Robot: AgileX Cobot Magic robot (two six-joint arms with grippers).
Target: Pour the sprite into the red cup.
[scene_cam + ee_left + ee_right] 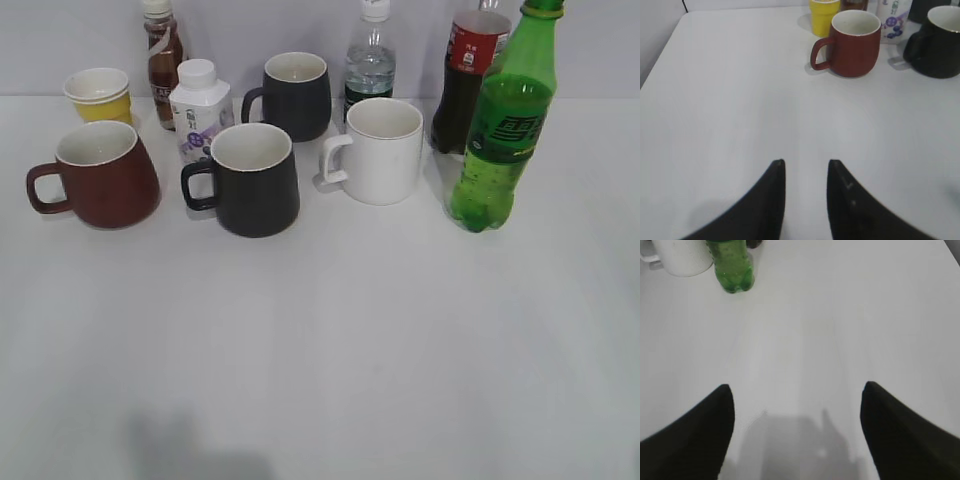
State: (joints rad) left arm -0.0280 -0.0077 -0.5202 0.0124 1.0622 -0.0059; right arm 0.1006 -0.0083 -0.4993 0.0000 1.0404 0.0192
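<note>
Exterior: sprite (503,130) upright at right end of the row, cap on, just in front of the cola bottle (468,75). Red cup (100,173) at far left, handle pointing left, beside a black mug (251,179).

Left wrist: left gripper (806,172) empty above bare table (730,100), narrow gap between its tips; red cup ahead.

Right wrist: right gripper (797,392) spread wide, empty; sprite base ahead-left beside a white mug (682,257)
</note>
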